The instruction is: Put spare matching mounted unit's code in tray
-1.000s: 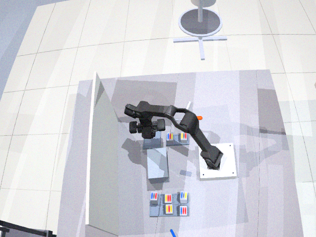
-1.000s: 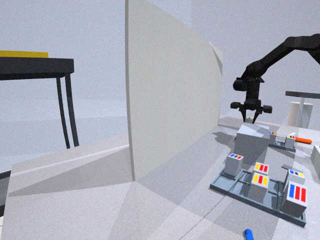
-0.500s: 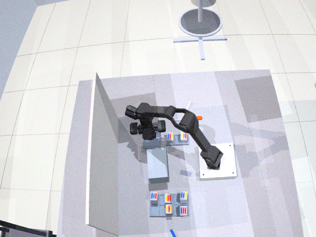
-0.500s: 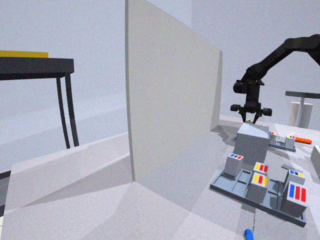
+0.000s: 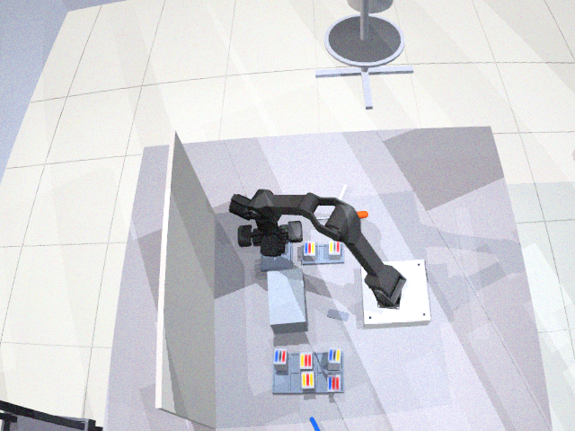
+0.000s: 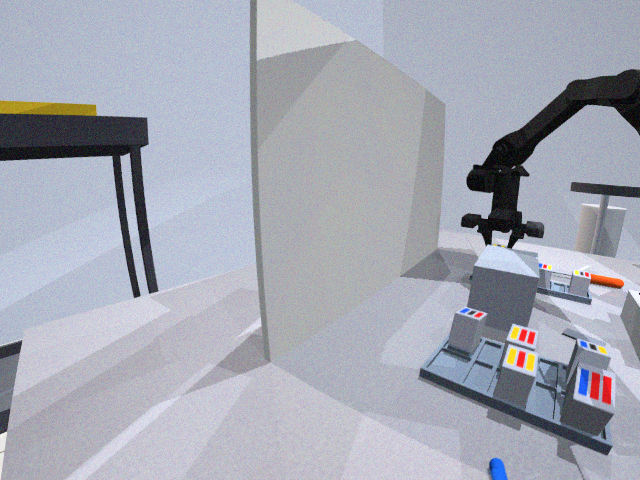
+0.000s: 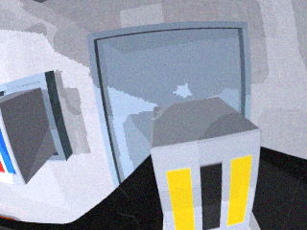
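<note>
Claw [image 6: 500, 238] of a black robot arm clenched on a grey spare block [image 7: 206, 182] striped yellow, black, yellow, held above a shallow blue-grey tray [image 7: 129, 77] on the counter [image 5: 441, 362].

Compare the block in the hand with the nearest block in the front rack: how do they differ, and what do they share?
Stripes: the held block shows yellow, black, yellow; the nearest rack block shows blue, red, red.
Support: the held block is clamped in the hand above the grey tray; the rack block sits in the front rack.
Shared: both are pale grey cubes with three stripes on one face.
</note>
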{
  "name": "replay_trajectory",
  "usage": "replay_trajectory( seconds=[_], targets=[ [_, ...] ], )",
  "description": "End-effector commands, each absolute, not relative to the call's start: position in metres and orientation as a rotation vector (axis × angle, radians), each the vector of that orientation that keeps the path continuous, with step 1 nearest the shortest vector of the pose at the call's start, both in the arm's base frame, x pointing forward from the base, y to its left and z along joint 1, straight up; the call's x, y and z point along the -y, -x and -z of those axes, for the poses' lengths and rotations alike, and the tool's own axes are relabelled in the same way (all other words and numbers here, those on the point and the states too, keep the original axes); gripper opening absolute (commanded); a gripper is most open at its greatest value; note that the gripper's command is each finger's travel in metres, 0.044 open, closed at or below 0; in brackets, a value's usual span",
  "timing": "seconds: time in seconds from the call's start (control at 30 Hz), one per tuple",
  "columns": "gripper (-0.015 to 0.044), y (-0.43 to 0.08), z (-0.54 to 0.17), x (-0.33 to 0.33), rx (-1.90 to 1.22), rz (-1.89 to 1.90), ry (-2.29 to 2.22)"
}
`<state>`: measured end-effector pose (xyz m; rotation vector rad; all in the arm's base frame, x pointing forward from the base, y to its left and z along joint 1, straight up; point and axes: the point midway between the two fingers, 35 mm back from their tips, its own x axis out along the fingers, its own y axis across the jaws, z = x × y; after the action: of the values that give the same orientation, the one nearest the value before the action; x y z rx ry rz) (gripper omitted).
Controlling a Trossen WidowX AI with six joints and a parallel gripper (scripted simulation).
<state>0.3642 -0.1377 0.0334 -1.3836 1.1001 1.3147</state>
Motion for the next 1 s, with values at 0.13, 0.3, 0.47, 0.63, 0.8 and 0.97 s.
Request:
replay_trajectory(
  seconds=[0.13, 0.3, 0.47, 0.63, 0.8, 0.97],
  targets=[
    [0.0, -0.362, -0.024, 0.137, -1.101, -1.322, 1.384],
    [0.0, -0.361, -0.02, 0.137, -1.101, -1.322, 1.384],
    [0.0, -0.36, -0.016, 0.137, -1.101, -1.322, 1.384],
    [0.0, -0.36, -0.013, 0.137, -1.101, -1.322, 1.384],
    [0.0079, -0.361, -0.016, 0.137, -1.101, -1.316, 1.383],
    [0.021, -0.361, -0.016, 0.137, -1.101, -1.316, 1.383]
  ],
)
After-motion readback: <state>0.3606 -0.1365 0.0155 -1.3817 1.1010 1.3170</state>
